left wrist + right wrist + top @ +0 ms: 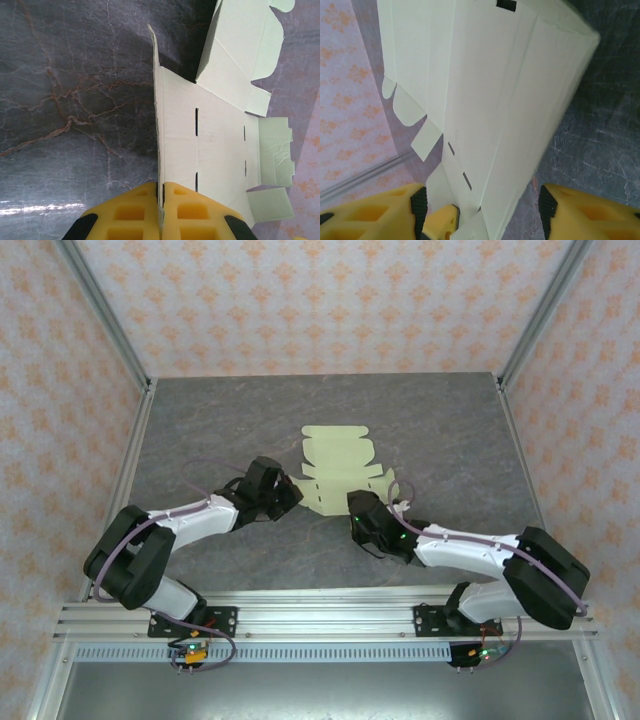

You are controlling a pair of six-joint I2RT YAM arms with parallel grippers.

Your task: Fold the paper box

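Top external shows us the paper box (335, 472) as a flat, pale yellow-green die-cut sheet lying just above the middle of the frame on the grey marbled table (200, 430). Its scalloped flap points toward the top edge and its wider panel spreads between the two arms. We see the left gripper (290, 492) extending from the lower left to meet the sheet's left-hand edge, and the right gripper (358, 508) extending from the lower right to sit at the sheet's lower edge. Left wrist gives us the closer look: at the bottom centre of the frame its two yellow fingers (135, 215) are pressed together with the thin card edge pinched between them, so this hand is closed on the paper box. From there the sheet runs up the middle of the frame, with short dark slits in its central panel and small tabs on the right side, and its long left edge stands slightly up off the table. Right wrist shows us that arm's yellow fingers (580, 210) in the lower left and lower right corners, well apart, with the card rising between them and leaning toward the upper right. A strip of table shows between the card and the right-hand finger, so these jaws are open and straddle the sheet without clamping it; we cannot tell whether the left-hand finger touches the card
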